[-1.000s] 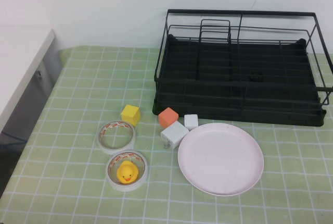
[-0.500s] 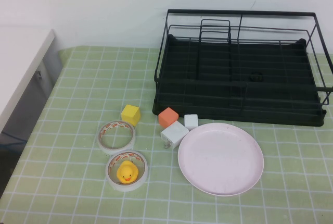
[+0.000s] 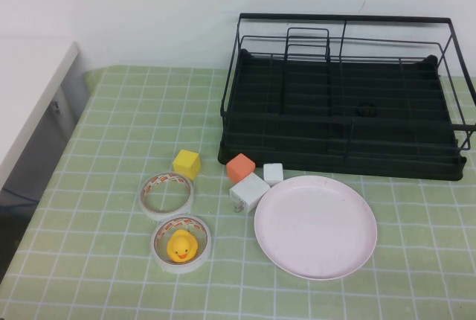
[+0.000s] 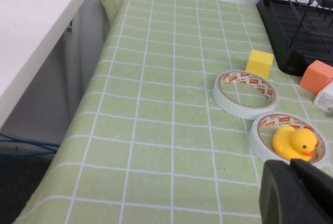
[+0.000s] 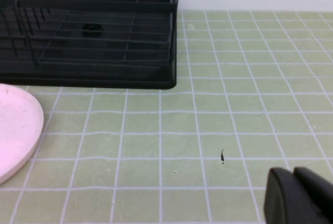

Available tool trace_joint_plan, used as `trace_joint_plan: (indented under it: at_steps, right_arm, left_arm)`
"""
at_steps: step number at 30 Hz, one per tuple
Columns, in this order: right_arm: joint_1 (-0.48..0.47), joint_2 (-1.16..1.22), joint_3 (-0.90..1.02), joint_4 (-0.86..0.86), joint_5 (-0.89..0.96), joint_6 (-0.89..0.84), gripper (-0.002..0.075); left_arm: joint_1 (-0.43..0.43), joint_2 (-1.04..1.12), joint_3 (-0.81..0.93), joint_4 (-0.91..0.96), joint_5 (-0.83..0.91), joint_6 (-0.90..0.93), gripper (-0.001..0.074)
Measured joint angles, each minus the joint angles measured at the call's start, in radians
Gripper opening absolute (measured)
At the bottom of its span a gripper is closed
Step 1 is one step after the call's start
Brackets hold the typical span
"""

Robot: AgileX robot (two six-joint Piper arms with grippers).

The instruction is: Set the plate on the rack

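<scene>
**Plate flat on the cloth, rack unloaded, both grippers raised and closed**

The plate (image 3: 315,226) is seen lying flat on the green checked tablecloth (image 3: 111,112), in front of the rack (image 3: 342,97) and apart from its near edge. No dish is held in the rack's divider loops. In the right wrist view only the plate's rim (image 5: 15,135) is shown, with a corner of the rack (image 5: 104,47) beyond it.

Just left of the plate, a white cube (image 3: 249,191) is placed touching or nearly touching its rim; a smaller white cube (image 3: 274,173) and an orange cube (image 3: 240,167) are set behind it, near the rack's base. A yellow cube (image 3: 186,164) is found further left. 2 tape rolls are laid nearby: an empty one (image 3: 167,195) and a nearer one (image 3: 181,243) with a yellow rubber duck (image 3: 181,245) inside it.

Neither arm is caught by the high view. The left gripper (image 4: 296,193) is held over the cloth near the duck's roll, its fingers together. The right gripper (image 5: 296,195) is held over bare cloth to the plate's right, fingers likewise pressed together, nothing gripped.
</scene>
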Motion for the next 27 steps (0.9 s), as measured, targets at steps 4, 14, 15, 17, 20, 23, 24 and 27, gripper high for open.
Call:
trace_joint_plan:
  at_steps: [4, 14, 15, 17, 20, 23, 24, 27]
  right_arm:
    - [0.0, 0.0, 0.0, 0.036, 0.0, 0.0, 0.001]
    - [0.0, 0.0, 0.01, 0.78, 0.006, 0.046, 0.001]
    - [0.0, 0.0, 0.01, 0.806, 0.004, 0.04, 0.001]
    - [0.0, 0.0, 0.01, 0.825, 0.004, 0.005, 0.001]
    - [0.0, 0.0, 0.01, 0.829, 0.009, -0.041, 0.001]
    - [0.0, 0.0, 0.01, 0.831, 0.049, -0.072, 0.001]
    - [0.0, 0.0, 0.01, 0.834, 0.06, -0.098, 0.001]
    - [0.0, 0.0, 0.01, 0.87, 0.097, -0.229, 0.001]
  left_arm:
    - [0.0, 0.0, 0.0, -0.009, -0.018, -0.023, -0.0002]
    - [0.0, 0.0, 0.002, -0.849, -0.349, -0.429, -0.0003]
    - [0.0, 0.0, 0.002, -0.873, -0.365, -0.424, -0.0003]
    - [0.0, 0.0, 0.002, -0.91, -0.398, -0.409, -0.0002]
    - [0.0, 0.0, 0.002, -0.955, -0.428, -0.405, -0.0003]
    - [0.0, 0.0, 0.002, -0.925, -0.436, -0.363, -0.0002]
    - [0.0, 0.0, 0.0, -0.895, -0.418, -0.338, -0.0002]
    - [0.0, 0.017, -0.066, -0.734, -0.251, -0.211, -0.0002]
